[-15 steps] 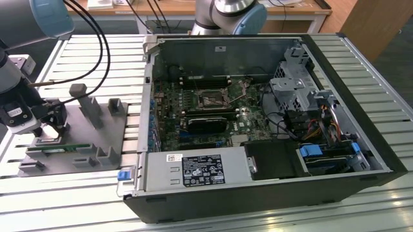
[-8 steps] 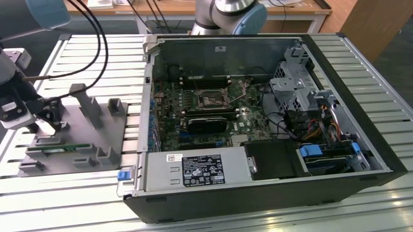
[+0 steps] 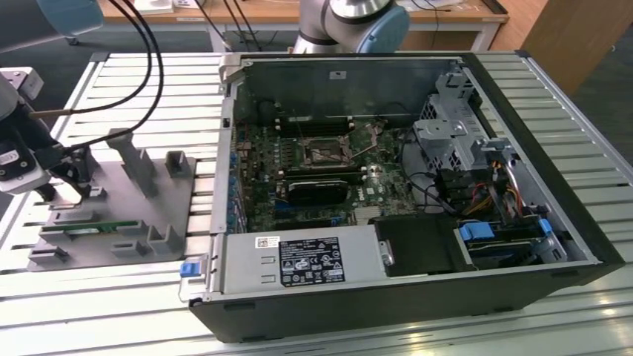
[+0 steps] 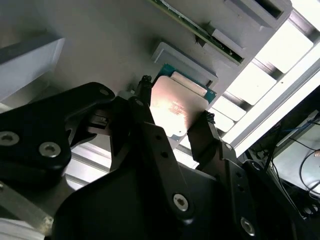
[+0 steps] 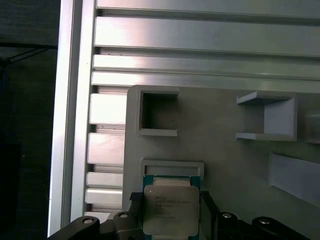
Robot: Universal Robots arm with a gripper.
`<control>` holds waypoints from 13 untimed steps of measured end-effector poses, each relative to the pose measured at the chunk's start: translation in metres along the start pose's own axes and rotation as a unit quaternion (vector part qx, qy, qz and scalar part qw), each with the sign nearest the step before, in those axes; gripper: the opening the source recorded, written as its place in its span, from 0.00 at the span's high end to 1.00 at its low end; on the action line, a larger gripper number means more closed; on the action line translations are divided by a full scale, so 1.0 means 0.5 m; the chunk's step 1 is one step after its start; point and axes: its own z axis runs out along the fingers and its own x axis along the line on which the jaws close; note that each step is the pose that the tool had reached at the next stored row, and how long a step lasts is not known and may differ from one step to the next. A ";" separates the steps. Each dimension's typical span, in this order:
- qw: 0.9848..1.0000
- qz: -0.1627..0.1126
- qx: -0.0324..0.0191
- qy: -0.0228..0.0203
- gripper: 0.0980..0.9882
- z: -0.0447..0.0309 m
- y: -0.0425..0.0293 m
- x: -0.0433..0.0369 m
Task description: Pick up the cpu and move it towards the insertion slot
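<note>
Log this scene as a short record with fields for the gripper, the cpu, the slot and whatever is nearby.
gripper: at the exterior view's left, over the grey fixture plate; its fingers sit against two opposite edges of the cpu
cpu: metal top up, on the plate beside a grey bracket
insertion slot: on the board inside the open computer case, well apart from the gripper
memory stick: green, lying in the plate's holders

Exterior view: bright, even light; sheen on the table (image 3: 118, 74) slats; computer case (image 3: 336, 89) interior shaded.
Second wrist view: hard glare washes the cpu (image 4: 172, 107) lid; slats beyond burn white.
First wrist view: flat, dimmer light; darkness past the table edge.
</note>
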 end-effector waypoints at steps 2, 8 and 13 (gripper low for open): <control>1.000 0.000 0.000 0.000 0.50 -0.001 0.000 0.000; 1.000 0.000 0.000 0.000 0.50 -0.015 0.001 0.000; 1.000 0.000 0.000 0.000 0.50 -0.028 0.001 0.000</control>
